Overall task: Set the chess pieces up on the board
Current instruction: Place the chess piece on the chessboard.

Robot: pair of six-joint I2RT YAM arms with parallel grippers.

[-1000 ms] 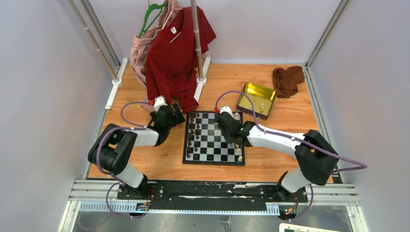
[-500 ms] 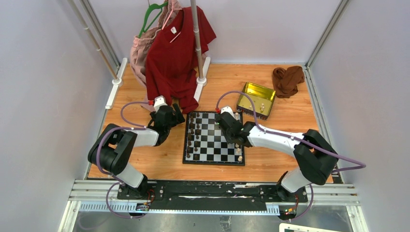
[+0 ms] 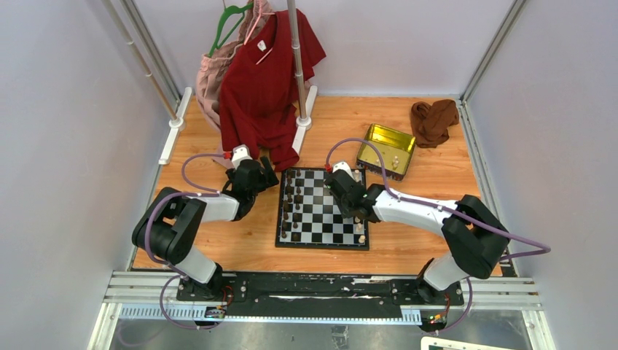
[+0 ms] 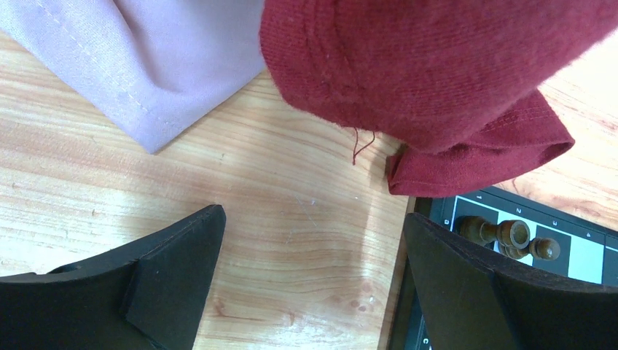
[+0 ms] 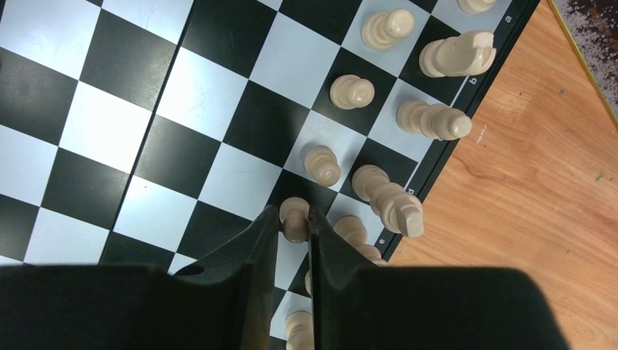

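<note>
Overhead and wrist views. The right arm stretches forward and leftward across the board (image 3: 321, 226), wrist pitched down. The right gripper (image 5: 292, 213) points steeply at the squares, its fingers narrowly parted and closely flanking an upright cream pawn (image 5: 295, 227). Whether the pads press on it cannot be told. The pawn stands in the row of cream pawns (image 5: 352, 91), just inside the cream back-rank pieces (image 5: 433, 120) along the board's right edge. Dark pieces (image 3: 291, 200) line the left edge. The left arm is folded, elbow low. The left gripper (image 4: 313, 226) hangs over bare table wood (image 4: 306, 204) at the board's far-left corner, spread wide and holding nothing, near a red shirt (image 4: 437, 73).
</note>
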